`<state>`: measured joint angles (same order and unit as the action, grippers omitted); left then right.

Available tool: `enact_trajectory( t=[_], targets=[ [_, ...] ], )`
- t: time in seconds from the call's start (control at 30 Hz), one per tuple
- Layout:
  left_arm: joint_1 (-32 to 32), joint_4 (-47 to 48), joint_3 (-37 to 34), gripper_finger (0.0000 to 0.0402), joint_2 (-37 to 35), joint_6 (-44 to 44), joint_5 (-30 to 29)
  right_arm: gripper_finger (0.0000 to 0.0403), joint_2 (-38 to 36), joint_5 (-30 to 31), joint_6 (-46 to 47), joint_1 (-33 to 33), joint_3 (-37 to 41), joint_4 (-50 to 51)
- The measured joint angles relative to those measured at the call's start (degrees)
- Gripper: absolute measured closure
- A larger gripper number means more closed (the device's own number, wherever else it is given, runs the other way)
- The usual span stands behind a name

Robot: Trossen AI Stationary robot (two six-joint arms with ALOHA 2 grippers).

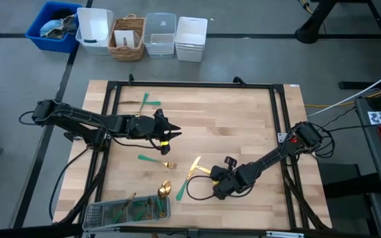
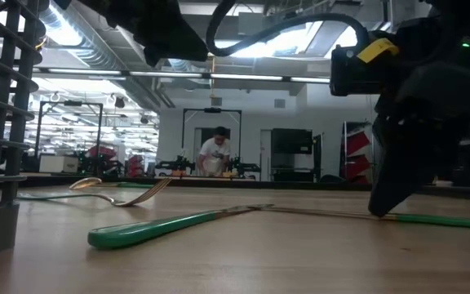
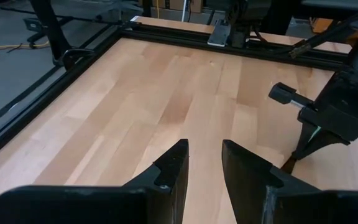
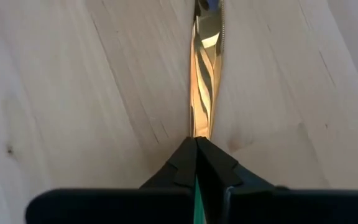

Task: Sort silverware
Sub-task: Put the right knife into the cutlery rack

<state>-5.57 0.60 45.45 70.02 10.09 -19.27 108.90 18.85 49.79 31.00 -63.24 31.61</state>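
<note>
My right fingers [image 4: 196,163] are closed on a knife [image 4: 205,74], at the place where its gold blade meets the teal handle. The knife lies flat on the table [image 1: 243,125], toward the near edge (a little right of the middle). My left fingers [image 3: 202,171] stand open over the left part of the table, holding nothing. A mesh tray [image 1: 98,213] with some pieces sits at the near-left corner.
</note>
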Motion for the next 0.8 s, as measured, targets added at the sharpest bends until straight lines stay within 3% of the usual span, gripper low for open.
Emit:
enact_trajectory(
  t=[0.2,0.53,0.8],
  targets=[
    [0.01,0.02,0.00,0.0311,0.00,0.00,0.17,0.0389,0.24,-0.67,-5.40,0.04,-2.14,0.99],
    [-0.02,0.46,0.02,0.0311,0.00,0.00,3.23,0.0384,0.24,-3.17,-6.59,-0.81,-3.13,1.81],
    [0.01,0.48,0.02,0.0311,0.00,-0.16,3.23,0.0292,0.22,-4.41,-6.59,-0.81,-3.13,1.91]
  ],
)
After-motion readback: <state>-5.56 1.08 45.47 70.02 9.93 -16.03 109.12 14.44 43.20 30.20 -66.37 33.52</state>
